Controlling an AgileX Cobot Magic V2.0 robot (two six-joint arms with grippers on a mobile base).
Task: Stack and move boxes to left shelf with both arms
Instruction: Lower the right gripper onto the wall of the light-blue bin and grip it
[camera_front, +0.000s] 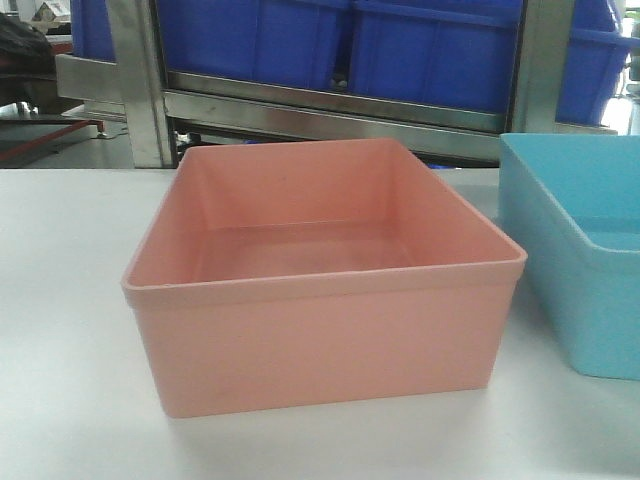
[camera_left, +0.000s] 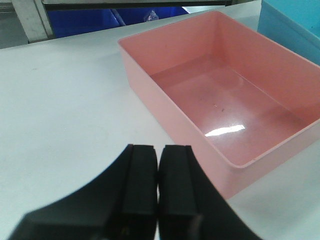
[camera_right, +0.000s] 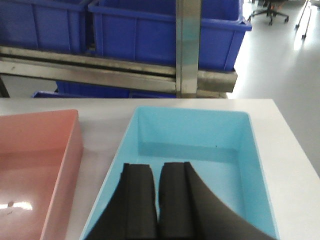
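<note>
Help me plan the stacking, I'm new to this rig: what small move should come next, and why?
Probably open the right gripper, ready to grip the blue box by a wall. It hangs shut and empty over that box; the left gripper is shut too, beside the pink box; the boxes stand apart, unstacked.

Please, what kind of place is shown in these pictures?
Most likely a warehouse or factory storage area: dark blue storage bins stand in a steel rack behind the white worktable, and the floor beyond is bare and grey.
</note>
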